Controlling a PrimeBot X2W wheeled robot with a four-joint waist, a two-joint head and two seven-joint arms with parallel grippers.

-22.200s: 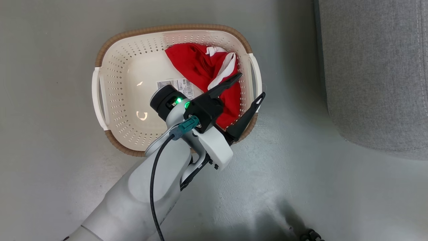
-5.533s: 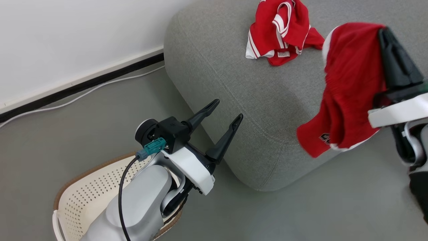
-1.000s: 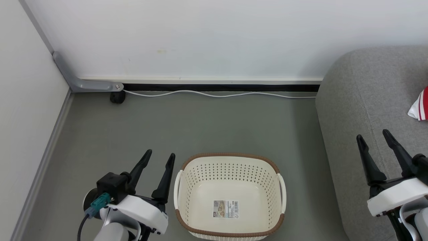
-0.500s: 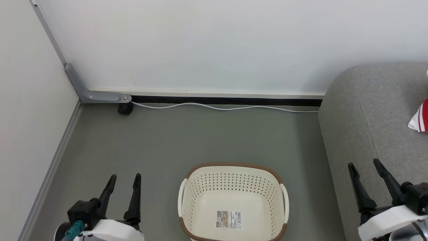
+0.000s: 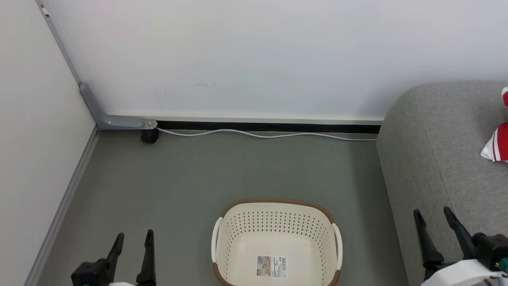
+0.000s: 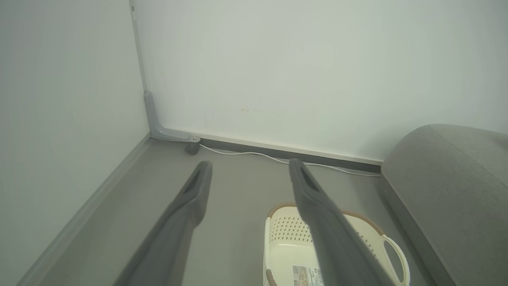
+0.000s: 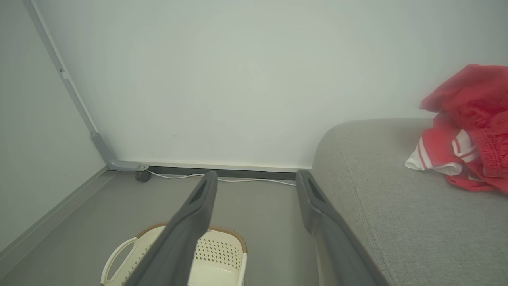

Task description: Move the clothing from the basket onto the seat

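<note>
The left pincer (image 5: 134, 235) and right pincer (image 5: 431, 212) both stand open and hold nothing, near left and near right, with the basket (image 5: 278, 228) on the floor (image 5: 198, 178) between them, bare inside but for its label (image 5: 271, 265). The clothing (image 7: 468, 131) lies heaped on the seat (image 5: 436, 159), far and right of the right pincer, the nearer of the two. So nothing seems left to lift out; any tidying would fall to that one.
</note>
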